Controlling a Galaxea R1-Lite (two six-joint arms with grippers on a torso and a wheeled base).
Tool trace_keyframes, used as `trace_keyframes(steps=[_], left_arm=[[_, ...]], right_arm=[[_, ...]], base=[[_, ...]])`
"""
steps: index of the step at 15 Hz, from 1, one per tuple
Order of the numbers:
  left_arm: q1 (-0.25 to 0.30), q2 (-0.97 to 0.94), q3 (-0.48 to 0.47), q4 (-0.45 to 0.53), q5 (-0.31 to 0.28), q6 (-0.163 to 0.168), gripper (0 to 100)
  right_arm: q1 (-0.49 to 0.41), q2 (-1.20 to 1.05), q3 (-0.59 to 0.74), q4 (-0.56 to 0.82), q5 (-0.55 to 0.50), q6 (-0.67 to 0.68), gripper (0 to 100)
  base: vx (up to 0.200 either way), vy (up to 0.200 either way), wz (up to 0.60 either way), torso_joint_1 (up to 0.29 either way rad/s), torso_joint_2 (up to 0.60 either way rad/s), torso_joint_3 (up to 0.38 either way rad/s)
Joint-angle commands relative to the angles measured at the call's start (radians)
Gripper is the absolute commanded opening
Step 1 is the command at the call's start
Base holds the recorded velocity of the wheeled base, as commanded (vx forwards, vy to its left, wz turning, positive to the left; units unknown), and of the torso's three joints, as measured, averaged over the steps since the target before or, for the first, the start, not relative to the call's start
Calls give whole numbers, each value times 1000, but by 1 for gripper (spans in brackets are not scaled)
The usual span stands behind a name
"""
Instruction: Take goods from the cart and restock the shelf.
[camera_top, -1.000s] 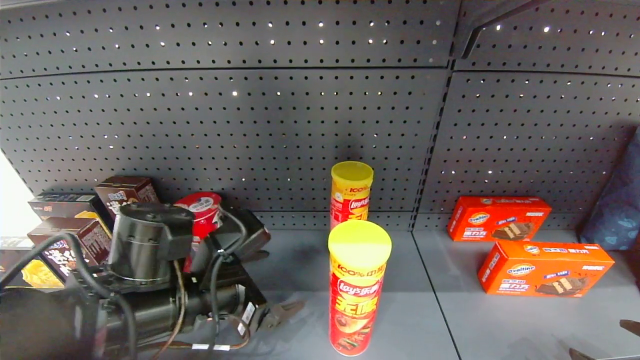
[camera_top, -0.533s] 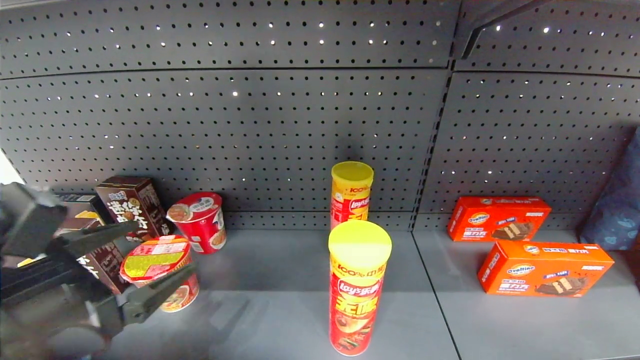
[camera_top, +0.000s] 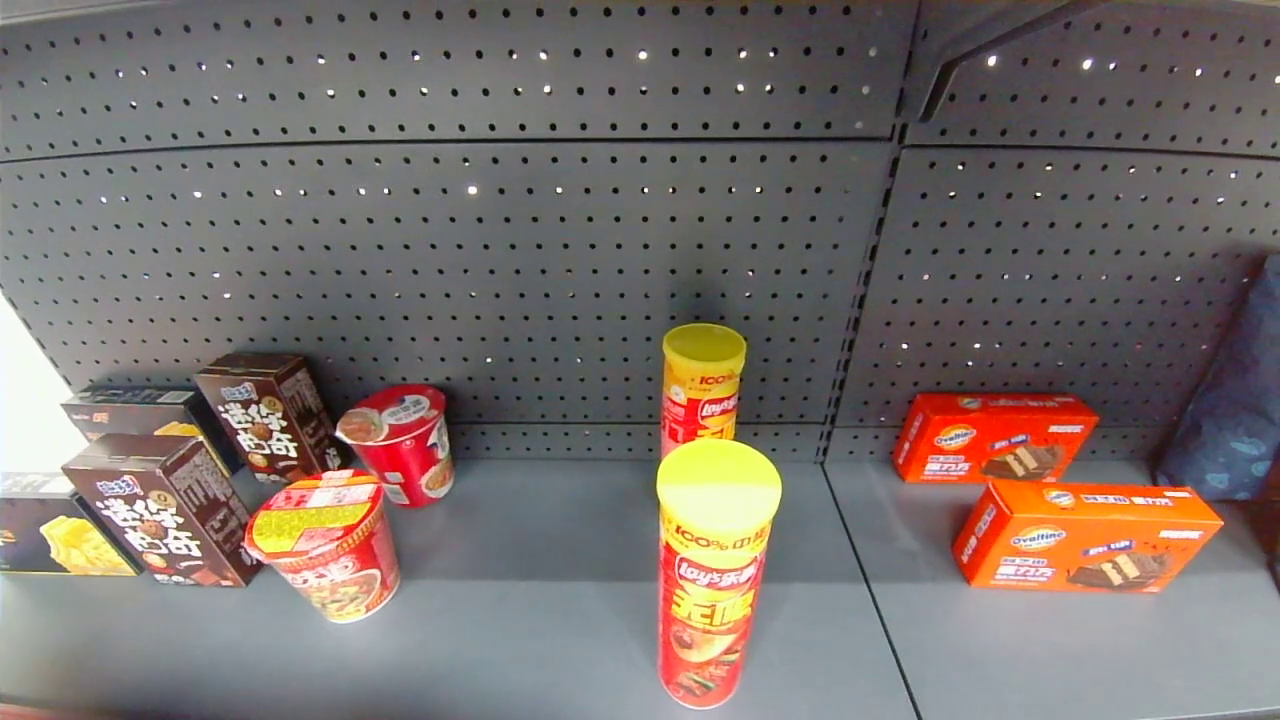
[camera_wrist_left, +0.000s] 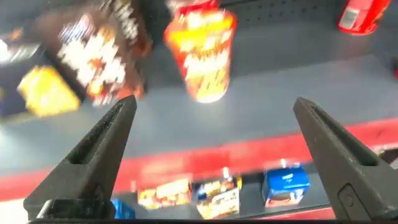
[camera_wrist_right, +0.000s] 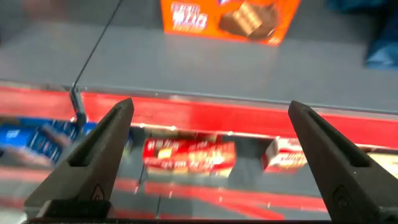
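Your left claw (camera_wrist_left: 211, 158) and right claw (camera_wrist_right: 210, 155) both gape wide, empty, just off the front of the shelf (camera_top: 560, 620). At near left the noodle cup (camera_top: 325, 545) stands upright on it, just beside a brown box (camera_top: 165, 510); a second noodle cup (camera_top: 400, 445) stands behind.

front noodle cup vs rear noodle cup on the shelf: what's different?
Lid: the front noodle cup has a yellow-green panel on top, while the rear noodle cup has a red and white top.
Place: the front noodle cup stands next to a brown box, and the rear noodle cup stands closer to the pegboard.
Shared: both have red walls, stand upright and have their lids on.
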Motion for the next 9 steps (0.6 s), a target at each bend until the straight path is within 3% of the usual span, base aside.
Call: trace_keyframes(steps=[1,3,7,9], left_arm=[[52,-269,69,91,-6,-38,100],[52,-269,86,75,-12,-52,100],[52,-269,86,75,-21,-30,100],[52,-269,86,75,-18,-41,100]], right_arm=[[-8,-75,50,-58,6,-6,100],[-8,-75,62,-86,7,-7,100],[-8,-75,64,-89,-2,50,100],[-8,-75,64,-88,3,59,100]], base=[[0,0,0,0,0,0],[0,0,0,0,0,0],[0,0,0,0,0,0],[0,0,0,0,0,0]])
